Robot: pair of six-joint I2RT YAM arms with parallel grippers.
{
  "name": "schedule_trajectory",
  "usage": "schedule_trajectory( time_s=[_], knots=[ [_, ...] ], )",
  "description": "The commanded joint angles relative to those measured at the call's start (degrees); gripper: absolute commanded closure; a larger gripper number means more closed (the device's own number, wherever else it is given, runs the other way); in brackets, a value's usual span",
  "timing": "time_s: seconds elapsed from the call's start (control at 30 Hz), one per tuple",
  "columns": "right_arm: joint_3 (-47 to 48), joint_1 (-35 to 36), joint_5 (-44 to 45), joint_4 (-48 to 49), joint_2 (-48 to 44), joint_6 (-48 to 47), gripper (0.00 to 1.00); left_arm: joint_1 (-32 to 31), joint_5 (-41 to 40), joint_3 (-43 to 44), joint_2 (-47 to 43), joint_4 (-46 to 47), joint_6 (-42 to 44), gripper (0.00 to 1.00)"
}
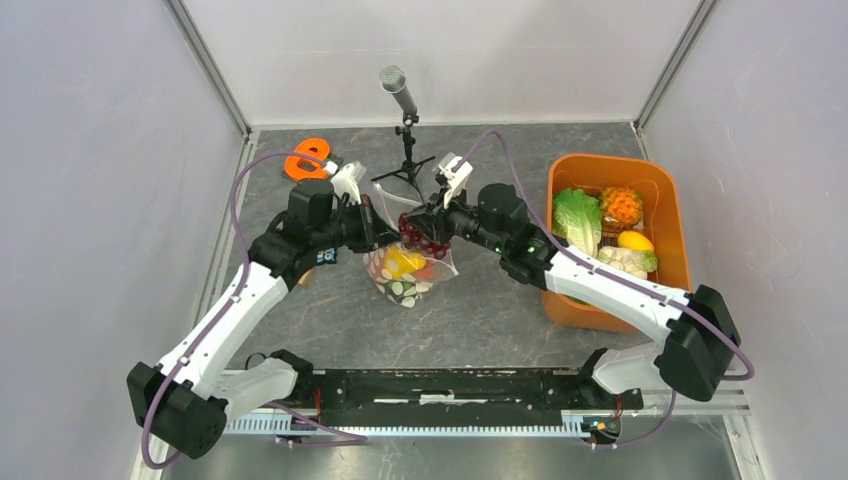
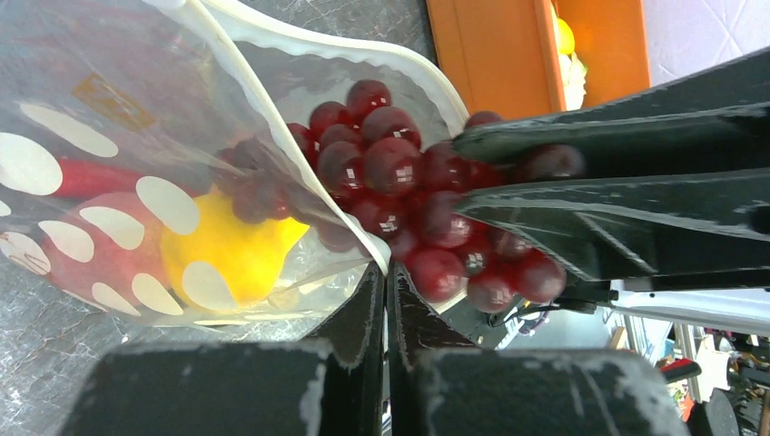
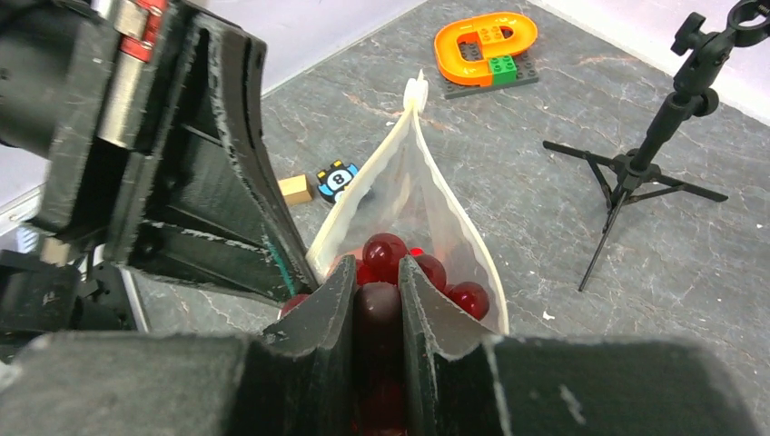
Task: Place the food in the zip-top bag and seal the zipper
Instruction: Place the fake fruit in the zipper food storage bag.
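The zip-top bag (image 1: 405,278) hangs in the middle of the table with its mouth held up. My left gripper (image 1: 377,235) (image 2: 385,272) is shut on the zipper (image 2: 272,123) at the near edge of the mouth. A yellow piece (image 2: 231,250) and a red piece (image 2: 91,177) of the food lie inside behind the white dots. My right gripper (image 1: 426,228) (image 3: 375,272) is shut on the dark purple grape bunch (image 2: 390,182) (image 3: 384,250) and holds it in the open mouth, between the two zipper (image 3: 359,204) edges.
At the right stands an orange tub (image 1: 560,180) holding lettuce (image 1: 577,220), a pineapple (image 1: 621,207) and a yellow piece (image 1: 633,241). Just behind the bag is a microphone stand (image 1: 405,130) (image 3: 636,163). An orange toy block (image 1: 305,160) (image 3: 484,41) lies at back left.
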Motion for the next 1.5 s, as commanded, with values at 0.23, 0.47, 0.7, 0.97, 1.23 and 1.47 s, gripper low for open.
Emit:
schedule_trajectory(
  time_s=[0.23, 0.47, 0.7, 0.97, 1.23, 1.47],
  knots=[
    [-1.1, 1.9, 5.3, 19.1, 0.4, -0.2, 0.95, -0.2, -1.0, 3.1, -2.5, -1.0, 1.0, 0.98],
    [-0.4, 2.0, 2.6, 18.3, 3.9, 1.1, 0.95, -0.2, -3.9, 2.9, -3.9, -2.1, 1.3, 0.98],
    [2.9, 2.3, 2.8, 17.6, 9.2, 0.4, 0.90, -0.2, -6.4, 2.7, -5.1, -2.2, 0.9, 0.98],
    [5.2, 2.4, 4.7, 19.3, 11.7, 0.8, 0.90, -0.2, -10.1, 2.4, -7.2, -2.9, 0.7, 0.98],
    [7.9, 3.2, 3.2, 17.8, 14.0, 0.3, 0.81, -0.2, -12.8, 2.2, -8.2, -3.6, 0.4, 0.98],
    [12.8, 3.5, -0.3, 10.9, 16.1, -1.5, 0.43, -0.2, -14.1, 1.7, -8.3, -3.9, -0.1, 0.98]
  ],
)
